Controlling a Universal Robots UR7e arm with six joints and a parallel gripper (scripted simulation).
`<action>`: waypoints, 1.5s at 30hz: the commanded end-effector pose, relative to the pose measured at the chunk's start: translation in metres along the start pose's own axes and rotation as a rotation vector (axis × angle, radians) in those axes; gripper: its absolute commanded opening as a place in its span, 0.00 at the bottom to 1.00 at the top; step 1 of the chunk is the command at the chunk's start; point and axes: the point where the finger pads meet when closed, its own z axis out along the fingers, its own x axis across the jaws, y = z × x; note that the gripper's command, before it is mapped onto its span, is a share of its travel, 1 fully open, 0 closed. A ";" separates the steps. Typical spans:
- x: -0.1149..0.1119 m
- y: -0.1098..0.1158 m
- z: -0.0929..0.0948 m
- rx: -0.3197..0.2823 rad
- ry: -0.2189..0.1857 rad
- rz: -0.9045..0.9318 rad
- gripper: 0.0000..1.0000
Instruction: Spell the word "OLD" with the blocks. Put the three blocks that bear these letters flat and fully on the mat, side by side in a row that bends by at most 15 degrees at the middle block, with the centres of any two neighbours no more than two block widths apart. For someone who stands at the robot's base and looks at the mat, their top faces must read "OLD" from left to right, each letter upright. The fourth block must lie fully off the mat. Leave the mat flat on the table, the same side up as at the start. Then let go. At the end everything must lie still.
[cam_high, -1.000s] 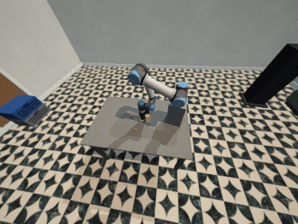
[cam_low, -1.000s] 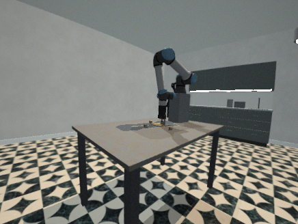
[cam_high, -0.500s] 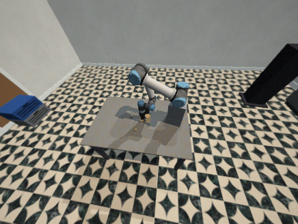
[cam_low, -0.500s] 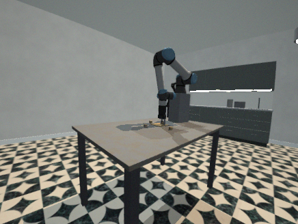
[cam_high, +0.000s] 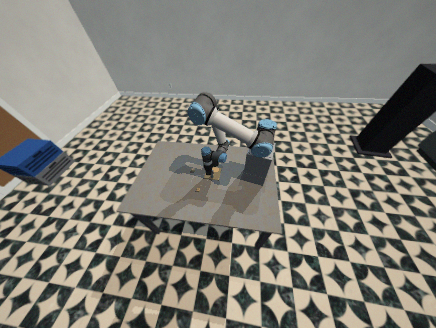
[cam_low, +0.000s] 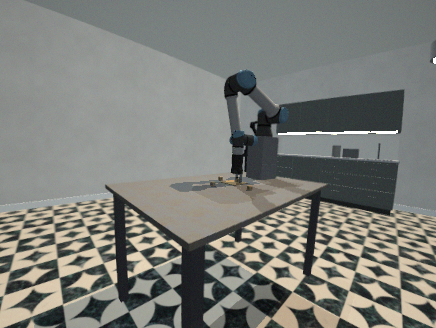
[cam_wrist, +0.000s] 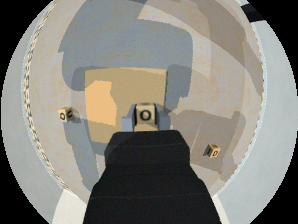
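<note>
My gripper (cam_wrist: 145, 110) (cam_high: 210, 173) (cam_low: 238, 175) is shut on a small wooden block that bears the letter O (cam_wrist: 145, 114). It holds the block low over the near edge of the tan mat (cam_wrist: 125, 85) (cam_high: 217, 173) (cam_low: 229, 182). I cannot tell whether the block touches the mat. A second block (cam_wrist: 66, 114) (cam_high: 193, 171) lies on the table left of the mat in the wrist view. A third block (cam_wrist: 212, 149) (cam_high: 199, 190) lies off the mat at the lower right. Their letters look like an O and a D, in that order. The exterior view shows loose blocks (cam_low: 220, 178) (cam_low: 213, 184) (cam_low: 248, 188) around the mat.
The grey table (cam_high: 150, 200) (cam_low: 200, 215) carries the mat and the blocks, and the robot's base box (cam_high: 257, 167) (cam_low: 262, 157) stands at its far side. A blue crate (cam_high: 35, 160) stands on the floor far to the left.
</note>
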 end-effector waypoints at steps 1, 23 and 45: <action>0.000 0.001 0.000 -0.001 0.000 0.000 0.49; 0.000 0.001 0.000 -0.001 0.000 0.000 0.49; 0.000 0.001 0.004 -0.001 0.000 0.000 0.49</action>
